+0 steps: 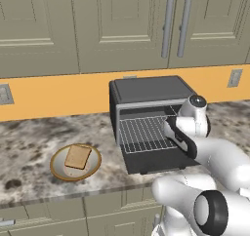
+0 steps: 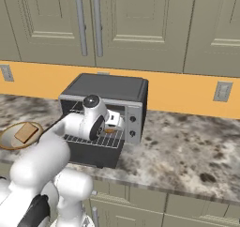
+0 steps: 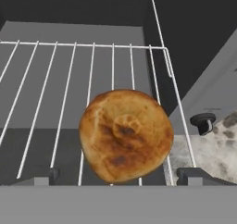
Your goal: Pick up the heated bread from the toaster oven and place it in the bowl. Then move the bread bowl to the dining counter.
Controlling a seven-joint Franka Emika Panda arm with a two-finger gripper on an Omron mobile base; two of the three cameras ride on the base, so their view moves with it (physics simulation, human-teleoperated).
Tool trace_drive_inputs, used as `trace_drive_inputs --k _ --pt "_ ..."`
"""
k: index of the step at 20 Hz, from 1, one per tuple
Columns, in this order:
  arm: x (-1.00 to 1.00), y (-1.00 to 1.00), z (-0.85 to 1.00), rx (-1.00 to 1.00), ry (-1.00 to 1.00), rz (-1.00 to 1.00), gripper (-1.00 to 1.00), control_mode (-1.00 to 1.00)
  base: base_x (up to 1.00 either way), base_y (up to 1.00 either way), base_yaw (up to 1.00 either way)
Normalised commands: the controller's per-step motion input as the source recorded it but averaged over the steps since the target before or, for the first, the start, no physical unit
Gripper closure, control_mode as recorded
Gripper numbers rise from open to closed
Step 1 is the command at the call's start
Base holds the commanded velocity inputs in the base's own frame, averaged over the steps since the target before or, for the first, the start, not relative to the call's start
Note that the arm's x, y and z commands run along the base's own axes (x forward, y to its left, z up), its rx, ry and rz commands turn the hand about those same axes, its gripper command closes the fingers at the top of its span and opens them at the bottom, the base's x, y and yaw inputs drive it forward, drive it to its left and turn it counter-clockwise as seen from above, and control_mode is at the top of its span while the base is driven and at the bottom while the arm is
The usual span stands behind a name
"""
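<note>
Orange-brown and round, the small toasted bun (image 3: 125, 135) lies on the silver wire rack (image 3: 69, 89) of the dark boxy toaster oven (image 1: 146, 91), in the centre of the hand view. The two-finger gripper (image 3: 118, 177) has its dark tips spread wide apart, one on each side of the bun at the bottom of the frame, not clamped. In the lower left of the left base view, the shallow golden-rimmed bowl (image 1: 58, 174) holds a flat tan toast slice (image 1: 78, 157) on the mottled stone worktop (image 1: 29, 142).
</note>
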Motion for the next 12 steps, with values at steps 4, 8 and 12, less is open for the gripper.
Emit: trace_drive_inputs --k 4,8,12 --pt "0.09 0.0 -0.24 0.0 0.04 -0.05 -1.0 -1.0 0.0 0.0 0.0" --pt "0.08 -0.01 -0.12 0.0 0.0 -0.06 -1.0 -1.0 0.0 0.0 0.0" --pt "0.11 -0.02 0.0 0.02 0.0 -0.07 -1.0 -1.0 0.0 0.0 0.0"
